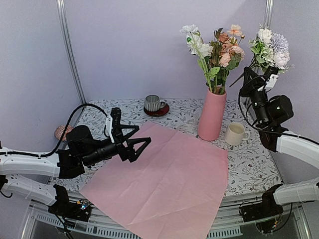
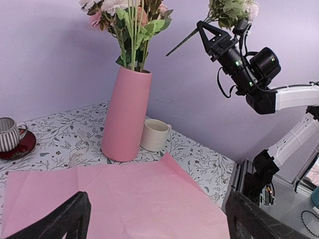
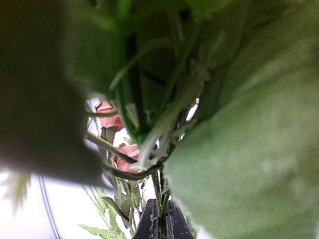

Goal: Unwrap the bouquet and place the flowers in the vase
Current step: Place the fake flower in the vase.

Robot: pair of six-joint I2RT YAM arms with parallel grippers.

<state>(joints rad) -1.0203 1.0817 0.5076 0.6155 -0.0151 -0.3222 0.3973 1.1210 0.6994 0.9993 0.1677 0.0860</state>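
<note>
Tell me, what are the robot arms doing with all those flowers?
They are putting flowers into a vase. The right gripper is shut on a bunch of white and lavender artificial flowers and holds it up in the air, to the right of the tall matte pink vase. Pink, peach and white flowers already stand in that vase. The sheet of pale pink wrapping paper lies spread flat on the flower-patterned table. The left gripper is open and empty above the paper.
</note>
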